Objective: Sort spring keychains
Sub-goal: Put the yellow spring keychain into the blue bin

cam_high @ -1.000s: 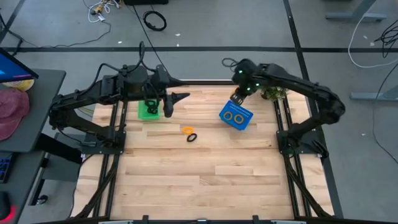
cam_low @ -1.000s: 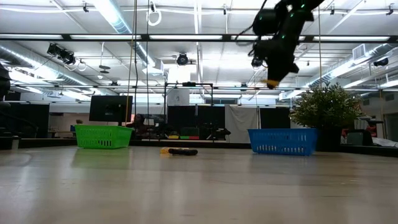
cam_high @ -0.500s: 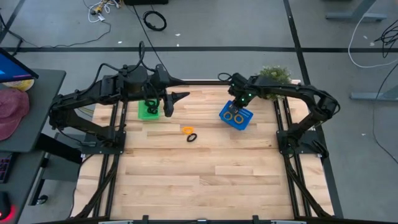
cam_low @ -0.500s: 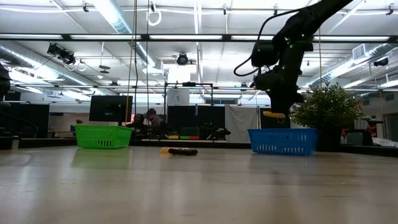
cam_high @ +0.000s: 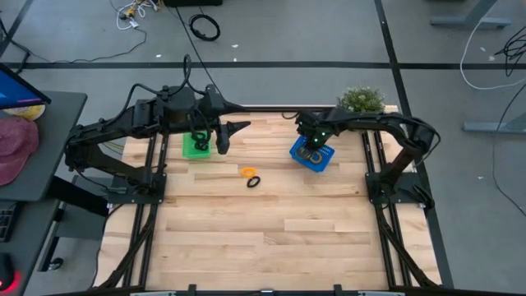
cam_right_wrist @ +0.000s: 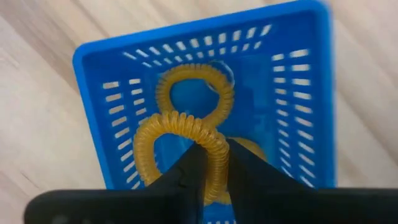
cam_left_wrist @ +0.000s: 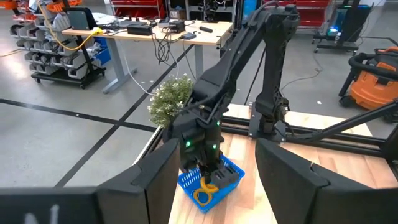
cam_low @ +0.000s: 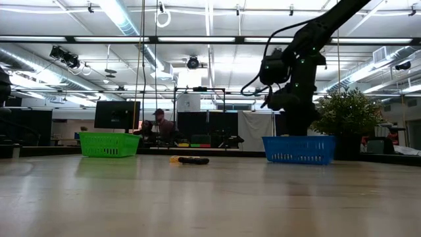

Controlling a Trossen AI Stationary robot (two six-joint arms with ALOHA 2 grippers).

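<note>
The right end effector point(cam_right_wrist: 211, 163) was closed on an orange spring keychain point(cam_right_wrist: 180, 149) directly above the blue basket point(cam_right_wrist: 311, 93). The coil appeared light and springy; gripping across one strand suited it. The left end effector point(cam_high: 223, 136) hovered open beside the green basket point(cam_high: 196, 147).

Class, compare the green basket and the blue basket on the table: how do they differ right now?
The green plastic basket sits by the left claw; the blue plastic basket sits under the right claw. The green one lies square to the table edge, the blue one turned at an angle. The blue one holds orange coiled keychains. Both have slotted walls.
</note>
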